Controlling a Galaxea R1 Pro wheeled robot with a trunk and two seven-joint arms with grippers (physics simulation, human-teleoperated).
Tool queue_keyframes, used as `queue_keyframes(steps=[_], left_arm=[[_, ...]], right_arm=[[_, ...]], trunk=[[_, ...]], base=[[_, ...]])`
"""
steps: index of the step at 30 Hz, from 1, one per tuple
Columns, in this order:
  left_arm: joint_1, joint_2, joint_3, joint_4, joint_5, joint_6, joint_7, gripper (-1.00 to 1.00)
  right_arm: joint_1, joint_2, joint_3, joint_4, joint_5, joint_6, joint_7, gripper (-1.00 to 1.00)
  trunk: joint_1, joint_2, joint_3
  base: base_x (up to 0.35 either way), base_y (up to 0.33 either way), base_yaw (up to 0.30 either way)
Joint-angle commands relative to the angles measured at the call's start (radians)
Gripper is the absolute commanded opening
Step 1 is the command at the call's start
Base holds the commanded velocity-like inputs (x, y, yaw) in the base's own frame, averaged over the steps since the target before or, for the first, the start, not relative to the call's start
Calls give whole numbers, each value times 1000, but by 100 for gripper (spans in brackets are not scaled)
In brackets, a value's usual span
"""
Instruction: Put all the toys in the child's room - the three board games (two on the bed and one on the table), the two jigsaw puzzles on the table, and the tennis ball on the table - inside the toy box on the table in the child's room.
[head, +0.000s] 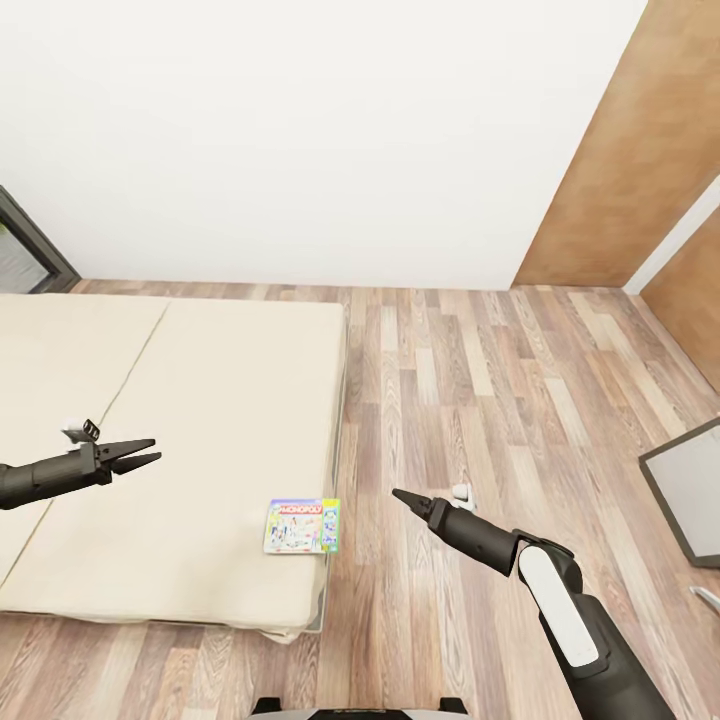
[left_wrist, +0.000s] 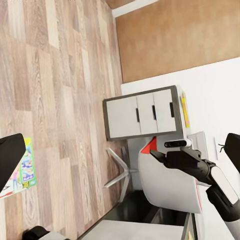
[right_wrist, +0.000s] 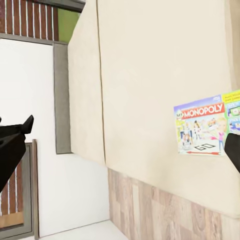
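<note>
One board game (head: 301, 526) on the bed (head: 200, 420); left gripper (head: 148, 452) wide open, right gripper (head: 399, 495) wide open.

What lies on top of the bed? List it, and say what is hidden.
One board game, a Monopoly box, lies flat near the corner of the bed. The rest of the visible mattress is bare; its left end runs out of frame.

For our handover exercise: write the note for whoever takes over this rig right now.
Left gripper: wide open, empty, over the bed.
Right gripper: wide open, empty, above the floor beside the bed.
One board game lies flat near the bed's edge, between the two grippers.
The table shows at the right; toy box unseen.
Done: cannot tell.
Left: pick up this game, carry it to the toy box.
</note>
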Motion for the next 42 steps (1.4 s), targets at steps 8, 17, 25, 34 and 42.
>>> queue_keyframes(steps=[8, 17, 25, 34, 42], left_arm=[[0, -4, 0, 0, -2, 11, -4, 100], [-1, -5, 0, 0, -2, 10, -4, 100], [0, -5, 0, 0, -2, 10, -4, 100], [-1, -6, 0, 0, -2, 10, -4, 100], [0, -6, 0, 0, -2, 10, -4, 100]], right_arm=[[-1, -1, 0, 0, -1, 3, 1, 100], [-1, -1, 0, -1, -1, 3, 1, 100], [-1, 0, 0, -1, -1, 3, 1, 100], [-1, 0, 0, -1, -1, 3, 1, 100], [-1, 0, 0, 0, -1, 3, 0, 100]], trunk=[[1, -2, 12], [1, -2, 27], [1, -2, 40], [1, -2, 55], [1, -2, 68]], base=[[0, 0, 0], [0, 0, 0], [0, 0, 0], [0, 0, 0], [0, 0, 0]])
